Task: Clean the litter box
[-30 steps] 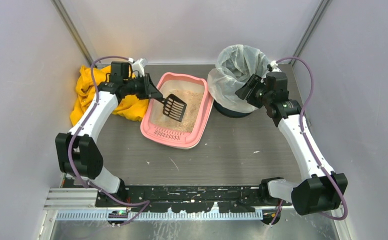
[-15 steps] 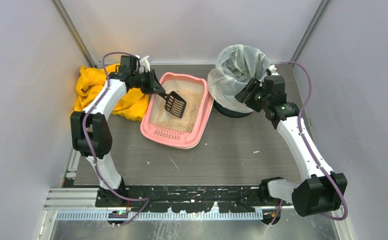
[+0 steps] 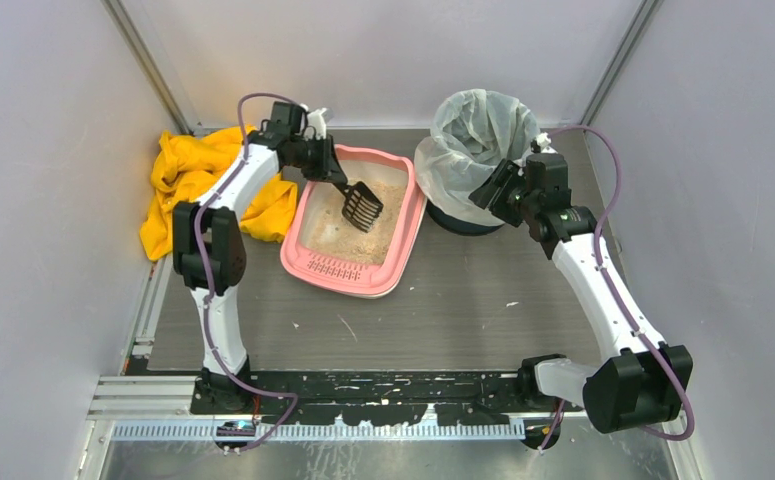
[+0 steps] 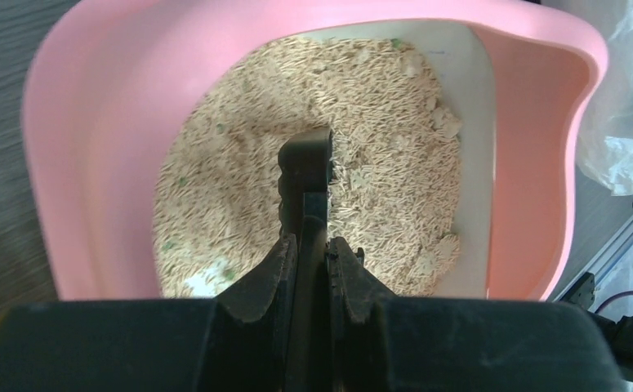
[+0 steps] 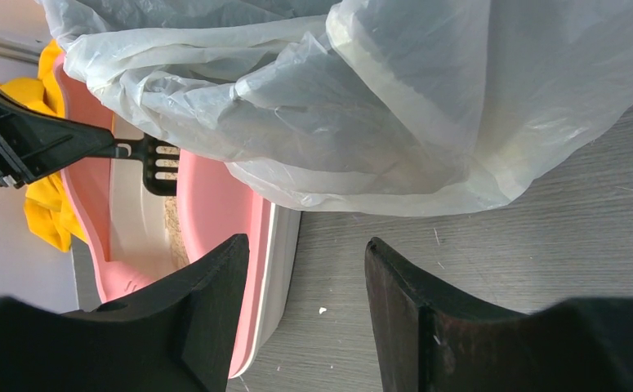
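The litter box (image 3: 348,272) is flanked by cloth (image 3: 178,185) and lined bin (image 3: 468,140). Over its litter a scoop (image 3: 363,206) is clamped in the left gripper (image 3: 328,168); the right gripper (image 3: 493,192) is held wide beyond its right rim.

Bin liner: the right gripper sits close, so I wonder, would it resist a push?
Probably not: the liner looks like thin, wrinkled film, so it should crumple. It drapes loosely over the bin, so it may slip. Likely very light.
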{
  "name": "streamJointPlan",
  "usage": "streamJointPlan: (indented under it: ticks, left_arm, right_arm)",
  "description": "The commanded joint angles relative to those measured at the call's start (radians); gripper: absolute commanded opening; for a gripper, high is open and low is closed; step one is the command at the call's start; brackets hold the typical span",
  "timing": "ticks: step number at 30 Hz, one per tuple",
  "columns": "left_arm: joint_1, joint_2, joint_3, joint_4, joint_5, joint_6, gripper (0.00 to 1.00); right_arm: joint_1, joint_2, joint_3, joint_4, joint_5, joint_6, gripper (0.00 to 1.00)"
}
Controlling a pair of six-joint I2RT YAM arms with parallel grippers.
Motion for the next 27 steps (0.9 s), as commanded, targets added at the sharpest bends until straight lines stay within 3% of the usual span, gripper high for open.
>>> streamJointPlan:
  ticks: [1,12,19,27]
  left_arm:
    - [-0.055,0.037,0.079,-0.036,-0.007,0.039,0.0]
    - [-0.068,0.074,0.03,0.052,0.18,-0.08,0.0]
    - [-0.068,0.065,-0.144,0.341,0.362,-0.292,0.0]
    - [-0.026,0.062,-0.147,0.274,0.365,-0.257,0.0]
  right_arm:
    - [0.005,-0.021,0.007,0.021,0.01,-0.016,0.6]
    - [0.005,-0.027,-0.012,0.022,0.021,-0.026,0.6]
    - [0.005,-0.027,-0.021,0.02,0.025,-0.024,0.6]
    - [0.005,-0.03,-0.02,0.018,0.029,-0.021,0.6]
